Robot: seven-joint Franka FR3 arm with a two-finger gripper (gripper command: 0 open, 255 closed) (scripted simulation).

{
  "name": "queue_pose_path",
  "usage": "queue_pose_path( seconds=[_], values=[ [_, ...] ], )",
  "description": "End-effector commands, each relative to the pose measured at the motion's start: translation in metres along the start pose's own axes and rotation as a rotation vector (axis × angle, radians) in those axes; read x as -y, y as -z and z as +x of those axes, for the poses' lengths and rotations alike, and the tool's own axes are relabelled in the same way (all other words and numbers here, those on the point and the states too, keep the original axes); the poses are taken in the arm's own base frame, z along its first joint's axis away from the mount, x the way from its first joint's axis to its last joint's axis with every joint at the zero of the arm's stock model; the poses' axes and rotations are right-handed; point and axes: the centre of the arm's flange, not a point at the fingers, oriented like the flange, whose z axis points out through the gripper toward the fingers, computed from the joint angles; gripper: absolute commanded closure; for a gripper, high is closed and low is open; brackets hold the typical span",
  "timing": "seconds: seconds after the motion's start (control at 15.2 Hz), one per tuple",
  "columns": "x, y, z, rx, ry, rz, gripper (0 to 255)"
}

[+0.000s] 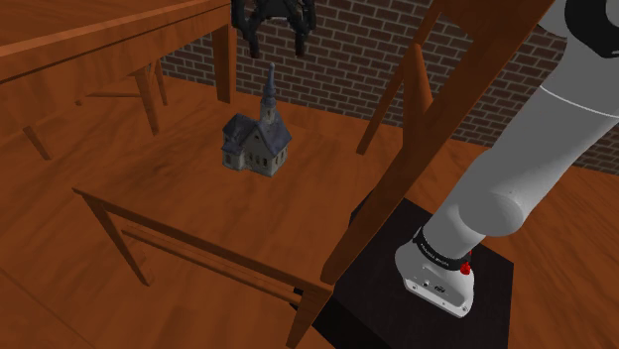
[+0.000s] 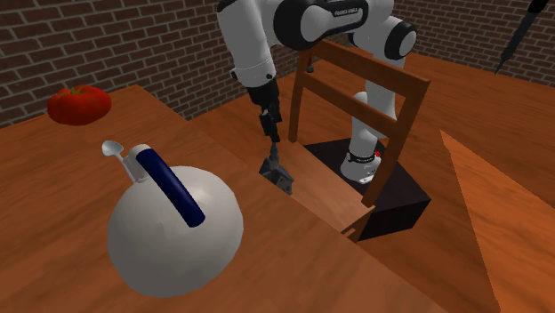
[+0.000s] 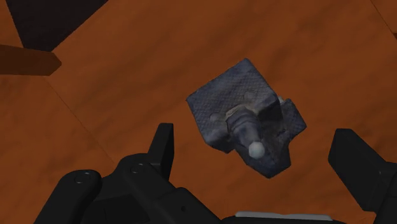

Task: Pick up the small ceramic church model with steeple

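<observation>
The small church model is dark blue-grey with pale walls and a thin steeple, and it stands upright on the wooden chair seat. My black gripper hangs open straight above the steeple, a short gap over its tip. In the wrist view the church lies between and beyond the spread fingers, its pale steeple tip pointing at the camera; neither finger touches it. The second exterior view shows the gripper above the church, whose lower part is hidden by a table edge.
A wooden chair stands close by the stand, its back rising between camera and arm. A wooden table and brick wall lie behind. On a near table sit a white round kettle and a red tomato.
</observation>
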Motion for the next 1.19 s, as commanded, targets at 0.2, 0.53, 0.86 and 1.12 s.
queue_pose_path(
  seconds=[0.2, 0.53, 0.86, 1.12],
  values=[
    [0.007, -0.023, 0.011, 0.008, -0.011, 0.002, 0],
    [0.007, -0.035, 0.015, 0.008, -0.011, 0.002, 255],
    [0.007, -0.035, 0.015, 0.008, -0.011, 0.002, 255],
    [0.007, -0.036, 0.015, 0.008, -0.011, 0.002, 255]
  ],
)
